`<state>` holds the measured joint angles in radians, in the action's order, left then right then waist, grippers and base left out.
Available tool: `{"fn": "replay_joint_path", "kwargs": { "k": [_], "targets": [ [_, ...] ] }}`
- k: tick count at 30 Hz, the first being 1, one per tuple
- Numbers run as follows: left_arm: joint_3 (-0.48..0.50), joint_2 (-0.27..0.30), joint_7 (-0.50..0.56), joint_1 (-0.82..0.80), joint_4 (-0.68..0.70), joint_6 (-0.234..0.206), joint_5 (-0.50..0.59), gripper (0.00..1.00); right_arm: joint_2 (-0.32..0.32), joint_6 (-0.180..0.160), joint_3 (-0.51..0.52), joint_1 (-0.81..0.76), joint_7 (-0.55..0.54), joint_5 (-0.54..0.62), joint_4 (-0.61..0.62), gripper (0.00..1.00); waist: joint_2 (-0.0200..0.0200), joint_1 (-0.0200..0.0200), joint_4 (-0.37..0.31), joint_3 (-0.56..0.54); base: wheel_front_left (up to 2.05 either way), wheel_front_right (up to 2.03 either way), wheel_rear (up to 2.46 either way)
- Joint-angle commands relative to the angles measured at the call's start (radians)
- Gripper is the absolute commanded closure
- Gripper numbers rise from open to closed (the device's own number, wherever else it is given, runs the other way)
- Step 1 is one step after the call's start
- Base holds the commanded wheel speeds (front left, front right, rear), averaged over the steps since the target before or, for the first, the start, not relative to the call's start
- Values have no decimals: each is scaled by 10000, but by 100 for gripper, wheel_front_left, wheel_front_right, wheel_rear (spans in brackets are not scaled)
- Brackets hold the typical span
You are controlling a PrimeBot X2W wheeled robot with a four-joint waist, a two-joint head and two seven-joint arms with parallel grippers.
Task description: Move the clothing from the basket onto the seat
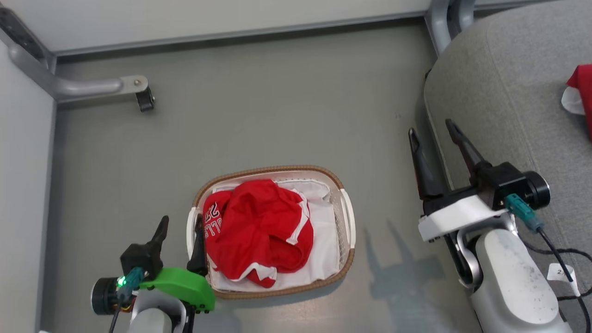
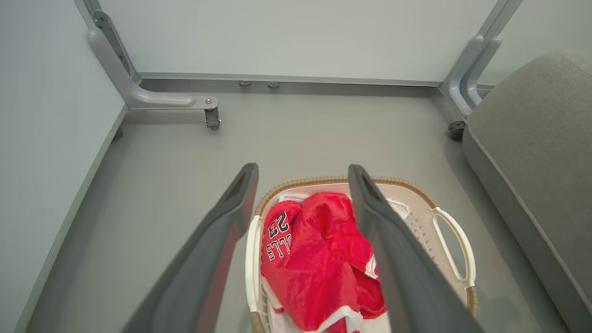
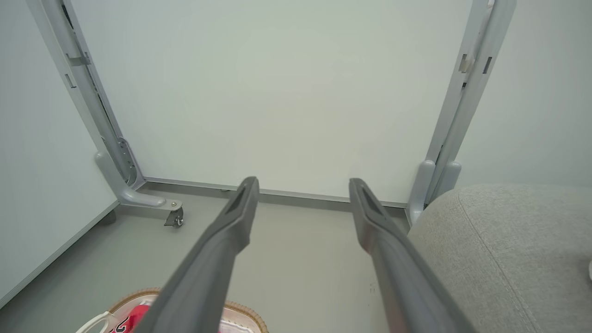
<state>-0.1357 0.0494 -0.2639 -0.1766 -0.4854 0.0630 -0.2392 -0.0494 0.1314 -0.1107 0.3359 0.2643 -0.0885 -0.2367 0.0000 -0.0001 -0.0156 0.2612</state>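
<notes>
One red jersey (image 1: pixel 259 229) lies bunched in the basket (image 1: pixel 277 169) on white cloth (image 1: pixel 323 240).

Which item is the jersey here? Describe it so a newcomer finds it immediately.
On the grey floor left of the big grey seat stands an oval white basket with a brown braided rim. The jersey is the crumpled red heap inside it, lying on a white cloth. Its lettering sets it apart from the cloth and from the red garment on the seat.
</notes>
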Motion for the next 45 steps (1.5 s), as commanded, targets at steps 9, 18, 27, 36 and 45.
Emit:
{"fn": "replay_joint_path", "kwargs": {
  "k": [9, 18, 27, 36, 45],
  "targets": [
    [-368, 42, -9, -2516, -2051, 221, 439, 0, -36, -14, -311, 1272, 2, -209, 1024, 0, 0, 1, -720, 3256, 0, 0, 0],
    [-577, 178, -9, -4271, -4016, 76, 1244, 0, -32, -14, -422, 1706, 2, -285, 1413, 0, 0, 1, -1048, 4537, 0, 0, 0],
    [-780, 498, -9, -5619, -5883, -477, 1761, 0, -33, -14, -500, 1864, 2, -249, 1547, 0, 0, 1, -1317, 5350, 0, 0, 0],
    [-1170, 785, -9, -6789, -7167, -767, 2163, 0, -33, -14, -538, 1962, 1, -463, 1673, 0, 0, 1, -1566, 5870, 0, 0, 0],
    [-1362, 969, 351, -7560, -7872, -1047, 2176, 0, -35, -14, -675, 2055, 1, -715, 1785, 0, 0, 1, -1829, 6256, 0, 0, 0]
  ]
}}
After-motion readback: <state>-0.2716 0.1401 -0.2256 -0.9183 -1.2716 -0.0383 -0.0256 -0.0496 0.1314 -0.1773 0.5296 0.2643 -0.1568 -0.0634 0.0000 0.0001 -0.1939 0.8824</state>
